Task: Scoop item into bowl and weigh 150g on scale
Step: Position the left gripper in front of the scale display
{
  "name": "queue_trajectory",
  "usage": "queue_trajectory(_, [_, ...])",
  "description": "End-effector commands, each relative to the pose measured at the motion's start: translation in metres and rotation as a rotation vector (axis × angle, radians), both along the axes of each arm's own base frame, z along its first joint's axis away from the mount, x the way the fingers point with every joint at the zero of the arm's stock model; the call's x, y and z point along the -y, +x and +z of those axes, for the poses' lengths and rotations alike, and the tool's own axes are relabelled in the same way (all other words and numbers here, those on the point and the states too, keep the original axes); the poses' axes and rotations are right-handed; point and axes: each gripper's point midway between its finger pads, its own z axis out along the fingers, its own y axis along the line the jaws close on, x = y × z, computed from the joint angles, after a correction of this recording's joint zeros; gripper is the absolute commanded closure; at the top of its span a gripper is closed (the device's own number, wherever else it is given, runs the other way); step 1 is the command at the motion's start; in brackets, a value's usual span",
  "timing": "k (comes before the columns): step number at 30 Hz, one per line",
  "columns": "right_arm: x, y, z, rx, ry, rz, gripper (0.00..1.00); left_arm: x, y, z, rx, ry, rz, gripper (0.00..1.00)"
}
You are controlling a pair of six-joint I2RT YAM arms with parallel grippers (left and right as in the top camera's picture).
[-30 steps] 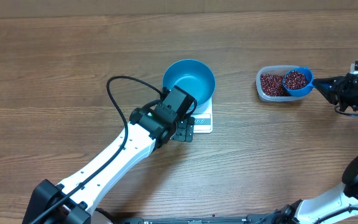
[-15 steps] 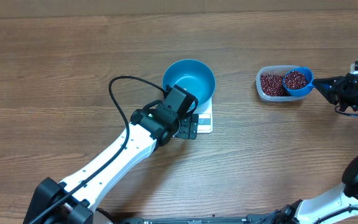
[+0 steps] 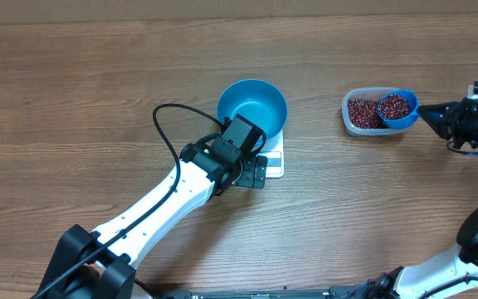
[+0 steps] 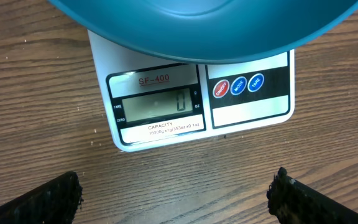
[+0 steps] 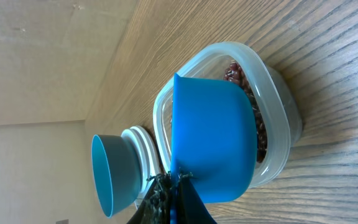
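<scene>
Beans in the scoop, gripped by the clenched right tool over the tub at right, should travel level to the empty bowl on the zeroed scale and tip slowly, with the released left tool clear of it.

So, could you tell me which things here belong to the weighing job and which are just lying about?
Job: bowl, scale, beans, scoop, clear tub holding the beans.
Not part of it: only the table and the left arm's black cable.
</scene>
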Motion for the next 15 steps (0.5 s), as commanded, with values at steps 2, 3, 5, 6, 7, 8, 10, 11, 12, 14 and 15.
queue_trajectory(2, [-0.006,-0.001,0.005,0.014,0.045,0.010,0.96,-0.001,-0.003,-0.005,-0.014,0.003,-0.013,0.00])
queue_trajectory(3, [-0.008,0.000,0.009,0.030,0.070,0.017,0.96,-0.001,-0.002,-0.005,-0.013,0.003,-0.013,0.00])
queue_trajectory(5, [-0.015,0.001,0.020,0.071,0.128,0.034,0.96,-0.001,-0.003,-0.005,-0.014,0.003,-0.013,0.00])
queue_trajectory(6, [-0.017,0.001,0.025,0.090,0.157,0.042,0.96,-0.001,-0.002,-0.005,-0.013,0.003,-0.013,0.01])
queue_trajectory(7, [-0.020,0.002,0.031,0.106,0.192,0.047,0.96,-0.001,-0.003,-0.005,-0.014,0.003,-0.013,0.01])
queue_trajectory(8, [-0.022,0.002,0.034,0.108,0.218,0.045,0.96,-0.001,-0.003,-0.005,-0.014,0.003,-0.013,0.00])
queue_trajectory(10, [-0.022,0.003,0.039,0.108,0.223,0.046,0.96,-0.001,-0.003,-0.005,-0.014,0.003,-0.013,0.01])
queue_trajectory(11, [-0.021,0.003,0.039,0.099,0.213,0.043,0.96,-0.001,-0.003,-0.005,-0.014,0.003,-0.013,0.01])
queue_trajectory(12, [-0.019,0.003,0.041,0.087,0.201,0.039,0.96,-0.001,-0.003,-0.005,-0.014,0.003,-0.013,0.01])
queue_trajectory(14, [-0.018,0.005,0.049,0.075,0.183,0.038,0.96,-0.001,-0.003,-0.005,-0.014,0.003,-0.013,0.01])
queue_trajectory(15, [-0.018,0.006,0.054,0.080,0.176,0.044,0.96,-0.001,-0.002,-0.005,-0.013,0.003,-0.013,0.00])
